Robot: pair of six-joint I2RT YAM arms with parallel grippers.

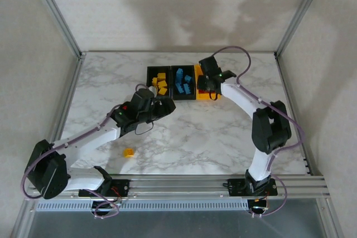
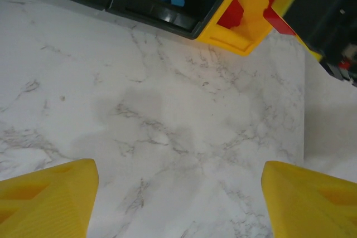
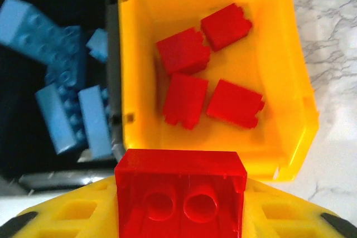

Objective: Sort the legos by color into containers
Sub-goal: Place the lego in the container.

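Your right gripper [image 3: 181, 218] is clamped on a red brick [image 3: 181, 185], hanging right over the near rim of the yellow-orange bin [image 3: 279, 82]. I'd nudge it a bit further in before you let go, so it lands with the other reds [image 3: 184, 100] instead of clipping the lip. Your left gripper [image 2: 178, 204] is spread apart and empty over the table.

Table [image 1: 195, 132] centre wide open; lone yellow brick [image 1: 129, 152] front-left. Bins [image 1: 159, 69] sit back-centre, right arm [image 1: 240, 96] hanging over the yellow bin [image 3: 295, 82]; left arm [image 1: 106, 132] crosses front-left.
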